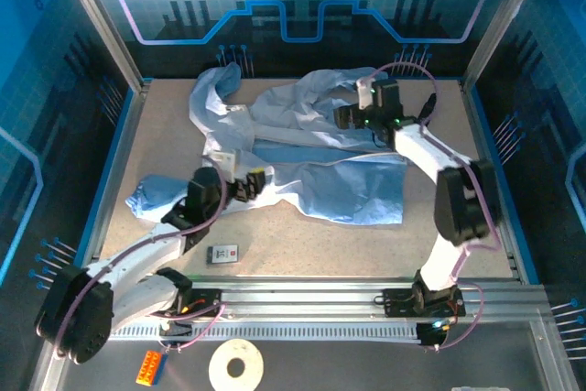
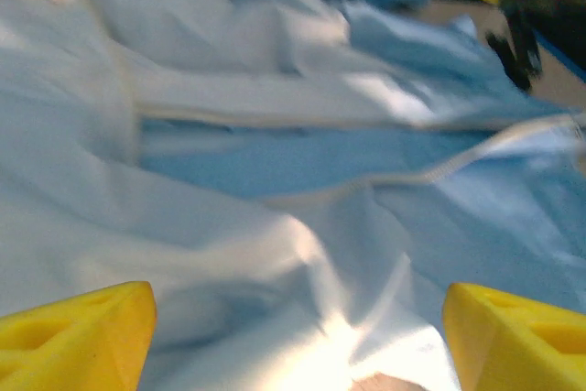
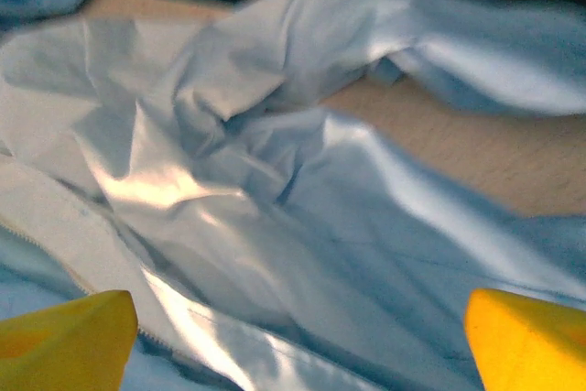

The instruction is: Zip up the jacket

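The light-blue jacket (image 1: pixel 302 148) lies crumpled and open across the middle of the table, with one sleeve (image 1: pixel 151 197) trailing to the left. My left gripper (image 1: pixel 254 185) sits at the jacket's near left edge. In the left wrist view its yellow fingers (image 2: pixel 82 336) stand wide apart over the fabric (image 2: pixel 275 254), and a pale zipper strip (image 2: pixel 275 116) runs across further ahead. My right gripper (image 1: pixel 351 117) hovers over the jacket's far right part. There its yellow fingers (image 3: pixel 526 341) are also wide apart above the folds (image 3: pixel 302 226), with zipper teeth (image 3: pixel 50 254) at the left. Neither gripper holds anything.
A small grey-and-white device (image 1: pixel 222 253) lies on the table near the front edge, just right of my left arm. An orange brick (image 1: pixel 151 368) and a white tape roll (image 1: pixel 236 365) sit below the front rail (image 1: pixel 311 304). Blue enclosure walls surround the table.
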### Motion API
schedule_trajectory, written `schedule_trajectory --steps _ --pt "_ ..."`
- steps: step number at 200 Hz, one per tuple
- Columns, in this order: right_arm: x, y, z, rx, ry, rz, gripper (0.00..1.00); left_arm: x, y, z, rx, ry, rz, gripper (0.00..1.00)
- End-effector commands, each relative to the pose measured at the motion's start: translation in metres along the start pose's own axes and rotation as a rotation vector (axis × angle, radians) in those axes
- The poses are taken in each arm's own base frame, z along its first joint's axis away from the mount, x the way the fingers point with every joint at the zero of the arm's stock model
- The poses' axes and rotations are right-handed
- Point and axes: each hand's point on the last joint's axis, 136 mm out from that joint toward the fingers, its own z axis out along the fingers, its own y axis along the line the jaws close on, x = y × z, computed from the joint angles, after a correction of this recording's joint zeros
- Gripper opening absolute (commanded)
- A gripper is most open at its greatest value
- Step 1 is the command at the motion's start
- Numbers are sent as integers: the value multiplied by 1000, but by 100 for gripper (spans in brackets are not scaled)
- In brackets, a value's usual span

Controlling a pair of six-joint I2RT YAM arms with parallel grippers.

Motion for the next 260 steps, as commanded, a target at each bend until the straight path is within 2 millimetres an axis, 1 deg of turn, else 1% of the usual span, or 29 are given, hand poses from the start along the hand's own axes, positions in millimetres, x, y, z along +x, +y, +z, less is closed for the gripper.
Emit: schedule_trajectory --steps 1,9,17,23,39,49,67,78,88,98,105,118,133,146,165,181,193,209,229,236,245,260 --pt "52 -1 19 17 292 99 91 30 -22 15 19 115 -51 81" --pt "60 -2 26 25 340 113 91 38 -32 21 30 148 -44 79" --pt "70 -3 32 24 387 131 86 44 -40 28 42 171 -46 79" --pt "77 -2 36 20 420 148 85 48 -46 32 53 179 -53 79" --pt "98 5 37 -15 499 193 84 56 -58 43 91 187 -101 81" --pt "110 10 35 -34 531 216 84 60 -59 50 96 186 -138 81" --pt "132 11 27 -41 571 249 84 64 -48 60 41 173 -176 82" --pt "146 13 21 -49 599 267 85 67 -33 65 -31 197 -245 82" --pt "158 16 17 -62 627 282 86 75 -16 69 -105 270 -352 82" --pt "172 25 12 -99 660 294 85 82 -4 73 -143 339 -429 81" --pt "181 32 7 -124 684 296 83 85 3 76 -157 369 -461 78" --pt "198 45 -1 -148 721 294 83 89 17 79 -174 391 -507 76" --pt "210 62 -11 -164 724 278 83 91 38 78 -221 399 -558 76" --pt "215 78 -19 -182 706 271 82 88 57 76 -250 399 -579 76" --pt "221 108 -28 -228 680 240 81 76 79 76 -272 402 -581 76" --pt "229 133 -34 -246 680 196 81 65 92 80 -274 418 -571 76" --pt "234 151 -38 -262 676 168 80 55 98 86 -263 423 -563 76" --pt "236 172 -42 -284 666 135 80 42 97 98 -221 426 -544 75" --pt "228 189 -49 -302 632 109 80 32 89 114 -171 458 -533 73" --pt "222 192 -53 -308 616 102 80 31 87 119 -157 469 -533 71" --pt "213 194 -58 -315 591 89 80 30 86 122 -153 486 -539 70" --pt "195 191 -69 -318 548 61 81 28 84 121 -150 497 -540 70"
